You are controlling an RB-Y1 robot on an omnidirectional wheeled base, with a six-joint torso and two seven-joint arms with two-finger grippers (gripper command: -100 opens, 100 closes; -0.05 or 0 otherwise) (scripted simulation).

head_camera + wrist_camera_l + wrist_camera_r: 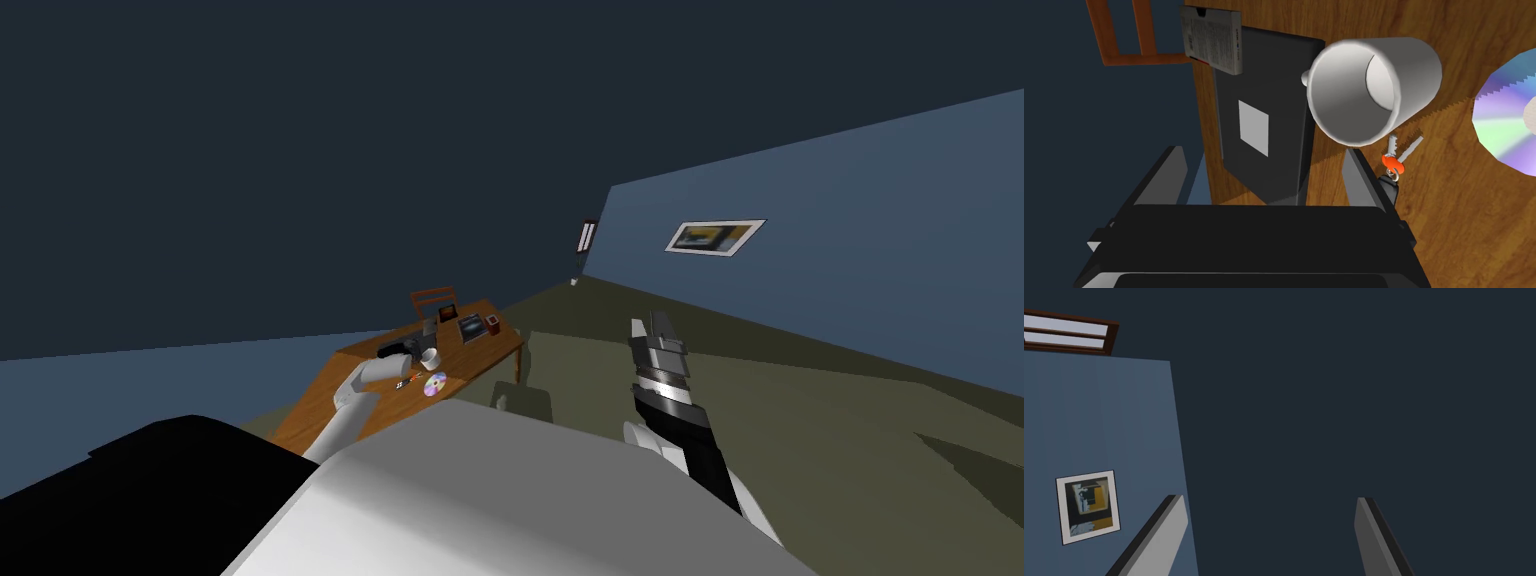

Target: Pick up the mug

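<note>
- Mug (1374, 90): seen standing upright on the wooden desk (1474, 225), mouth up, just beyond the left gripper (1264, 155) and off to the side of 1 finger, not between the 2.
- Left fingers are spread, nothing held. The gap is lined up on the dark flat slab (1259, 125), so closing now would likely catch the slab edge or nothing.
- If the hand is driven straight ahead, the mug rim is likely to be struck by the finger nearest it; the mug could be tipped or shoved toward the disc (1506, 120).
- Keys (1394, 162) with the orange tag lie just beside the mug base and that same finger. Snagging or dragging is expected unless a sideways shift is made first.
- A small handle stub is seen on the slab side of the mug; a finger landing on it could twist the grasp.
- The smooth round wall is judged slippery for thin blades; an off-centre pinch could squirt it out.
- Right gripper (1269, 508): raised clear of the desk, fingers parted, empty. No risk is seen from it.
</note>
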